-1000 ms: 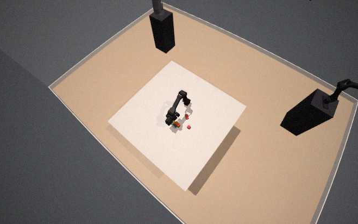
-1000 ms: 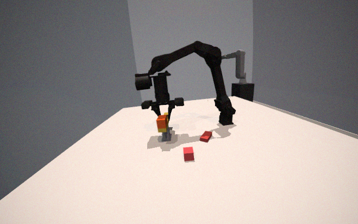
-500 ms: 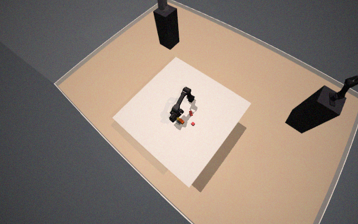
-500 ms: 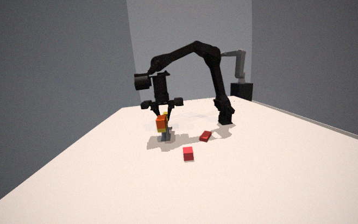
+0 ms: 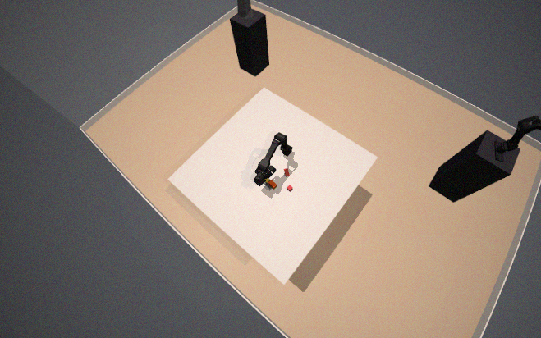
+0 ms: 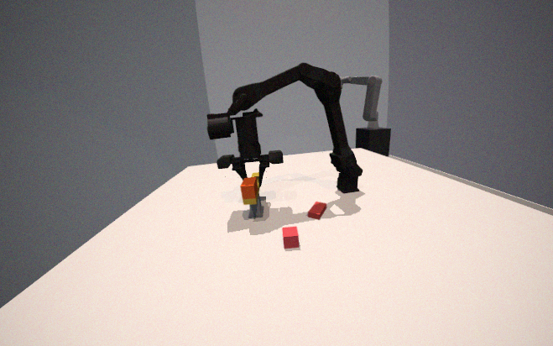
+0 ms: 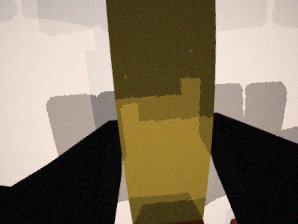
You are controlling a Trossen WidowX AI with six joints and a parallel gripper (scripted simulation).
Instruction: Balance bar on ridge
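Your widest surface is the tan floor (image 5: pixel 410 235), with the white table (image 5: pixel 222 209) (image 6: pixel 269 292) (image 7: pixel 25 75) standing on it. Beyond the table in the exterior view, you have a black pedestal (image 6: pixel 373 142) carrying a grey arm (image 6: pixel 371 98).

Your black WidowX arm (image 5: pixel 270 155) (image 6: pixel 301 75) arches over the table, its wrist bent so the gripper (image 5: pixel 267 180) (image 6: pixel 253 175) (image 7: pixel 164 127) points down. Claw state: fingers part-way apart, one on each side of the yellow bar (image 5: pixel 267 180) (image 6: pixel 249 201) (image 7: pixel 165 165). You see them right at its sides in the wrist view; whether they grip it or have just let it loose, you cannot tell.

Bar position: above the grey ridge (image 6: pixel 256 210), off the table. Contact with the ridge and exact level cannot be read, as the bar's near end is seen almost end-on. An orange block (image 5: pixel 272 184) (image 6: pixel 248 188) sits on top of that near end.

Apart from the ridge, a flat dark-red block (image 5: pixel 286 171) (image 6: pixel 316 210) lies on the table, nearer the arm's base. Smallest item: a red cube (image 5: pixel 289 188) (image 6: pixel 290 238), also on the table, nearer the exterior camera.
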